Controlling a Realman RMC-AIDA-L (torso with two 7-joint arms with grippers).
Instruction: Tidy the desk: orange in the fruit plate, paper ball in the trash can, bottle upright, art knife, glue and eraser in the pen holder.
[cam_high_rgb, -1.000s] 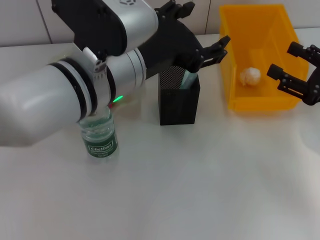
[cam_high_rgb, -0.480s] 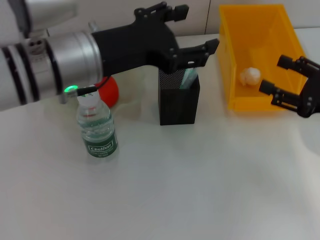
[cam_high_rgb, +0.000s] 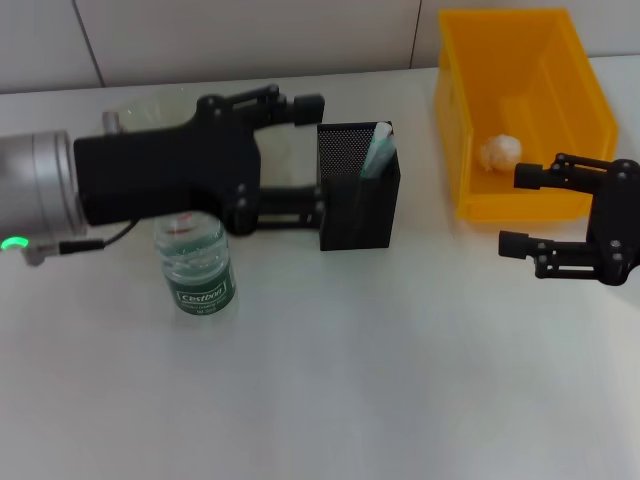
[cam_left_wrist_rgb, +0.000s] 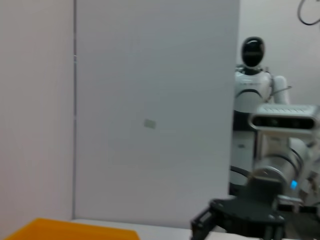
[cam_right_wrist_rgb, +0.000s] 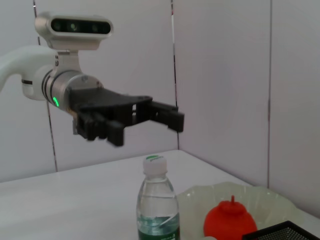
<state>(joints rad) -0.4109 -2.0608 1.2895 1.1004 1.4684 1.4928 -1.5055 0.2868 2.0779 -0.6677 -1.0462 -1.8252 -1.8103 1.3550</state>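
White desk (cam_high_rgb: 400, 380) looked tidied: bottle (cam_high_rgb: 197, 268) upright, paper ball (cam_high_rgb: 500, 152) binned. Left tool (cam_high_rgb: 300, 155) and right tool (cam_high_rgb: 530, 210) gaped empty; parking seemed next.

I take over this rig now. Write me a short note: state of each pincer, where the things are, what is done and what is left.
Left pincer: open, empty, beside the pen holder.
Right pincer: open, empty, in front of the trash can.
Done: bottle upright; paper ball in the trash can; orange on the fruit plate.
The pen holder shows one pale stick-like item. Knife, glue and eraser cannot be confirmed; check inside. Nothing loose lies on the desk.
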